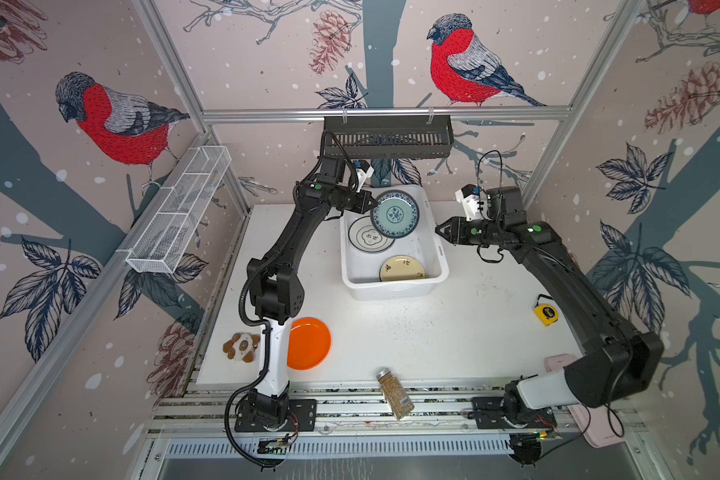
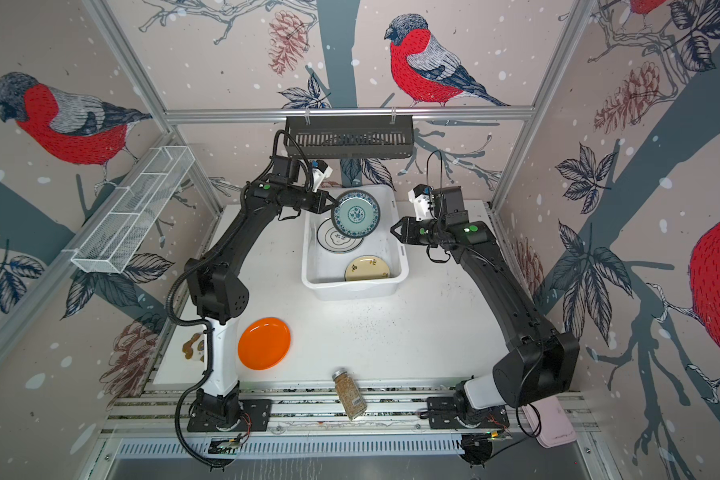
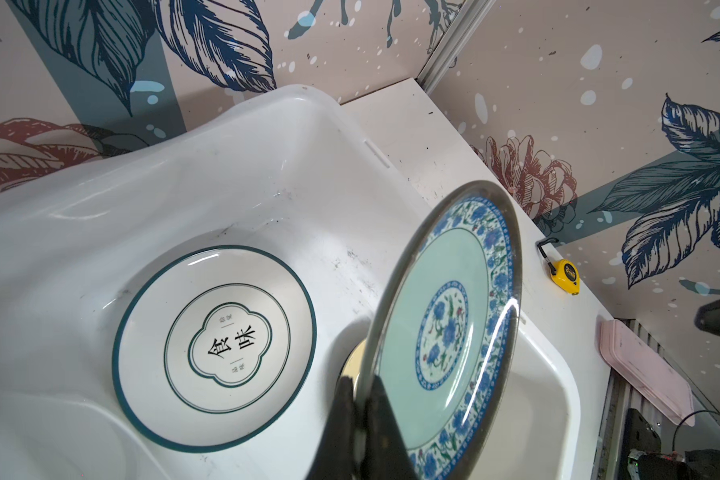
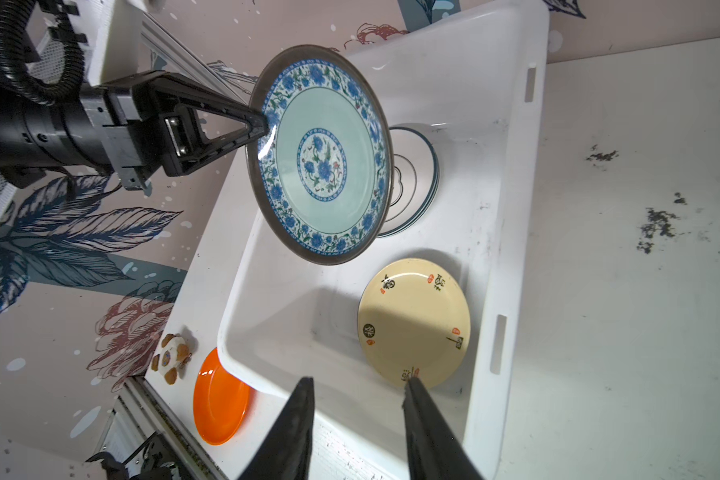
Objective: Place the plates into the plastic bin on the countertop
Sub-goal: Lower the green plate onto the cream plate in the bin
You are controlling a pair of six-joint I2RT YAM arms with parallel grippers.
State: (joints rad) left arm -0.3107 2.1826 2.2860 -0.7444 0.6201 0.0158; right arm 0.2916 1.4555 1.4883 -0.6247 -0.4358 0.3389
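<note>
Teal-patterned plate [image 1: 395, 219]: held in the air over the far half of the plastic bin [image 1: 395, 286], tilted steeply with its face up and towards the right arm.
Left arm: rises from the near left edge, bends at the elbow and reaches level over the bin's far left wall.
Left gripper [image 4: 262, 124]: clamped tight on the left rim of the teal-patterned plate, one finger on each face.
Right arm: stretches along the right side, wrist level, pointing at the bin's right wall from outside.
Right gripper [image 4: 358, 382]: jaws partly apart, nothing between them, just beside the bin's rim.
Bin contents: a white plate with dark rim and emblem [image 3: 213, 345] lies flat under the held plate; a cream plate [image 4: 414, 322] lies flat at the near end.
Orange plate [image 1: 310, 343]: on the countertop [image 1: 433, 332], near left, beside the left arm's base.
Elsewhere: a yellow tape measure [image 1: 544, 313] at the right edge, a spice jar [image 1: 395, 394] on the front edge.
</note>
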